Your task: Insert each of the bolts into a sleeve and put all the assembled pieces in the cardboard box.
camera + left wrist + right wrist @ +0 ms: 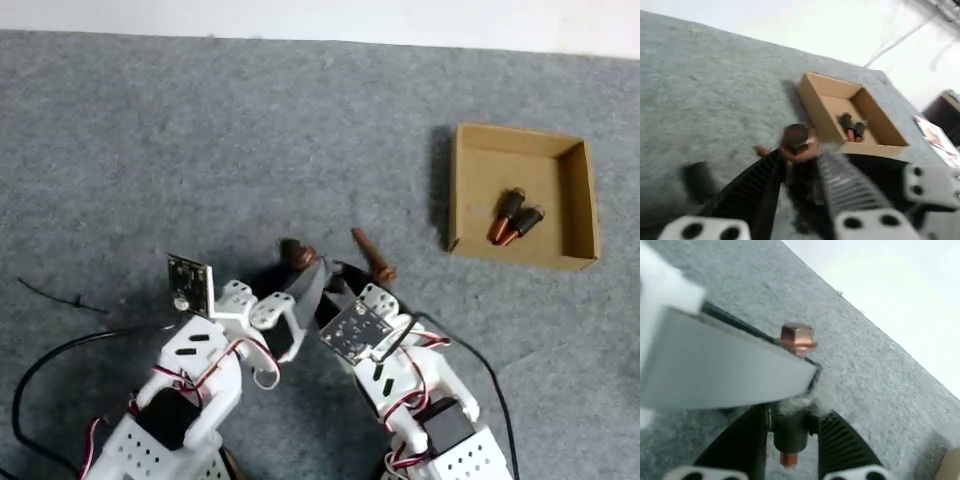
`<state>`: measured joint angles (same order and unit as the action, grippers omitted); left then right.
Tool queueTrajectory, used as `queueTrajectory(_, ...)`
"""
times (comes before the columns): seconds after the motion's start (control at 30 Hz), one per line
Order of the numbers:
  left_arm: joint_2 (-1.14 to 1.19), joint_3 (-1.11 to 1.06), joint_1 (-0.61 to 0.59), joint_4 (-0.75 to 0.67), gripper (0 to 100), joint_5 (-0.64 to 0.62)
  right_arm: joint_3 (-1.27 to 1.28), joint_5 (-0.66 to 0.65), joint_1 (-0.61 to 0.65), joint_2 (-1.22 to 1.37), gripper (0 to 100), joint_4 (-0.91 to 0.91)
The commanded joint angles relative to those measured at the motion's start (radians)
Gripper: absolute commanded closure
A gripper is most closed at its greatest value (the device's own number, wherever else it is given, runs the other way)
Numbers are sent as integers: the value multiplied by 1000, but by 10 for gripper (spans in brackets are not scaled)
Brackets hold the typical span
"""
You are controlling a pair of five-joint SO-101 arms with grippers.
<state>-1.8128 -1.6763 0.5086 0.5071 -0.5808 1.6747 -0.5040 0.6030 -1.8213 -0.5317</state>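
Table, grey fibrous top. Cardboard box stood near right edge; two assembled pieces lay inside, touching. Both arms stood at near edge: left gripper was opening at a copper bolt, right gripper gripped a black sleeve, the tips close together.

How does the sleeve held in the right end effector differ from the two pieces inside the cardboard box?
The sleeve is clamped in the right end effector, outside the box; the two pieces lie loose on the cardboard box floor. The sleeve is a single item; the two pieces are a pair lying side by side. Both show black with copper at one end.
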Motion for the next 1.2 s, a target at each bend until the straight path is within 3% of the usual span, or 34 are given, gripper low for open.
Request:
queueTrajectory(0.0,-15,-21,-7,31,600,6,102,-2,-13,-18,995,41)
queueTrajectory(0.1,-16,-2,-99,11,554,-91,102,-3,-45,-18,995,41)
queueTrajectory(0.23,-16,54,-360,-28,604,-255,102,-3,-68,-18,995,42)
queueTrajectory(0.33,-16,53,-464,-74,659,-310,102,-2,-71,-18,995,42)
queueTrajectory(0.47,-15,7,-476,-144,758,-296,104,6,-142,-18,995,74)
queueTrajectory(0.63,-15,-19,-475,-184,915,-150,102,252,-303,-18,995,85)
queueTrajectory(0.73,-15,-19,-475,-184,1000,-75,102,272,-392,-18,995,84)
queueTrajectory(0.97,-15,-19,-475,-178,995,-31,-96,206,-527,22,995,88)
queueTrajectory(1.17,-15,-19,-475,-157,995,-31,-435,167,-664,550,995,171)
